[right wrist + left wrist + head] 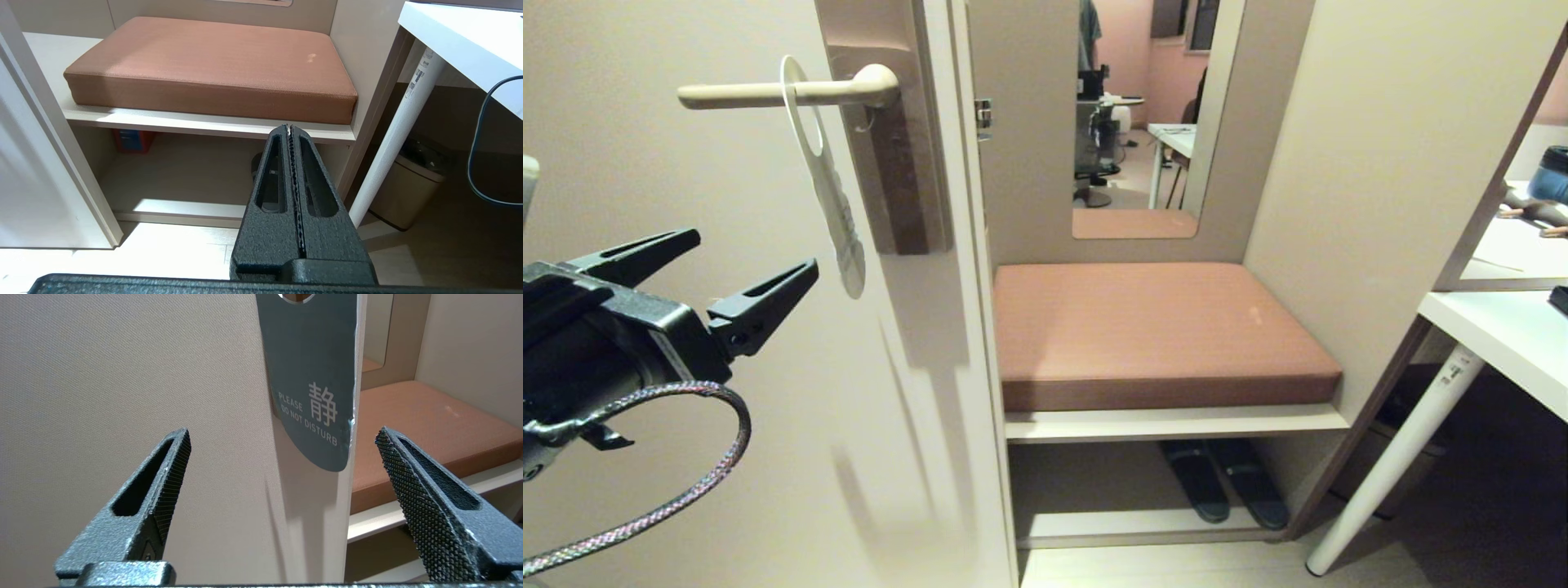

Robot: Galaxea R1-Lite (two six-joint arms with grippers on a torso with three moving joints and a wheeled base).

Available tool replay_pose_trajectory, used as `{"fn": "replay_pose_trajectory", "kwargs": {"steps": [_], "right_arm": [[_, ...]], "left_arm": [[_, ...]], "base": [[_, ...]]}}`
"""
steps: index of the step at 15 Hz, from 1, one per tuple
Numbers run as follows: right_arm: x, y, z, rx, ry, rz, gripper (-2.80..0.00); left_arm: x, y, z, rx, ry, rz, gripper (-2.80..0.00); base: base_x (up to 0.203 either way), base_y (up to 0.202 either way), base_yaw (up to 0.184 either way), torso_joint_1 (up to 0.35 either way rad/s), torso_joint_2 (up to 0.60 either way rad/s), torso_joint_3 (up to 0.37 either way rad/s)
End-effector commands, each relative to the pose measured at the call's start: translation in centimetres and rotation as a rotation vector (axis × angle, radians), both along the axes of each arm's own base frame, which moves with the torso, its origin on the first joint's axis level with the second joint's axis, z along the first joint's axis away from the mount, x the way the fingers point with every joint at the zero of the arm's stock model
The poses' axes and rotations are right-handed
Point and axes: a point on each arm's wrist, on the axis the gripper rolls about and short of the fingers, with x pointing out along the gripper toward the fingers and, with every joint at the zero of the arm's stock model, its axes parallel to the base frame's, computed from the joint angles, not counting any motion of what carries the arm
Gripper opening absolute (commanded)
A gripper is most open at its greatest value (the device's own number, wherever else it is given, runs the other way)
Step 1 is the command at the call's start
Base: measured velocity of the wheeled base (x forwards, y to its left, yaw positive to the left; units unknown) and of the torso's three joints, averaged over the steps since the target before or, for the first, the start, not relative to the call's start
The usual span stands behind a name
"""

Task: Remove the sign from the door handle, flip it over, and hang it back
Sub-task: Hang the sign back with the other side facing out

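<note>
The left gripper stands with fingers spread wide, holding nothing. At about one o'clock from it, just clear, the sign hangs by its oval hole on the door handle. The right gripper is pressed together before the cushion.

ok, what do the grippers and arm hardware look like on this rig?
Both the left gripper and the right gripper are matte black with a grainy cast finish. Their fingers are tapered wedges with slotted cut-outs and fine cross-hatched inner faces. A braided, iridescent-sheathed cable loops under the left wrist.
</note>
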Motion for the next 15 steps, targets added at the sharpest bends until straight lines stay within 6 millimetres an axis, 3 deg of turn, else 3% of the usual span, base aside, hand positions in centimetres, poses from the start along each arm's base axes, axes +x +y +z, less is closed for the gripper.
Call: {"fn": "replay_pose_trajectory", "kwargs": {"steps": [1,2,3,8,15], "right_arm": [[0.0,0.0,0.0,-0.001,0.001,0.001,-2.8],[0.0,0.0,0.0,-0.001,0.001,0.001,-2.8],[0.0,0.0,0.0,-0.001,0.001,0.001,-2.8],[0.0,0.0,0.0,-0.001,0.001,0.001,-2.8],[0.0,0.0,0.0,-0.001,0.002,0.001,-2.8]], "left_arm": [[-0.3,0.2,0.3,-0.007,-0.018,0.002,0.0],[-0.2,0.2,0.2,-0.005,-0.015,0.001,0.0],[-0.2,0.1,0.2,-0.005,-0.015,-0.001,-2.8],[1.0,-0.2,0.2,0.008,0.004,-0.029,-2.8],[6.2,-2.3,2.6,0.005,-0.014,-0.014,-2.8]], "base": [[0.0,0.0,0.0,0.0,0.0,0.0],[0.0,0.0,0.0,0.0,0.0,0.0],[0.0,0.0,0.0,0.0,0.0,0.0],[0.0,0.0,0.0,0.0,0.0,0.0],[0.0,0.0,0.0,0.0,0.0,0.0]]}}
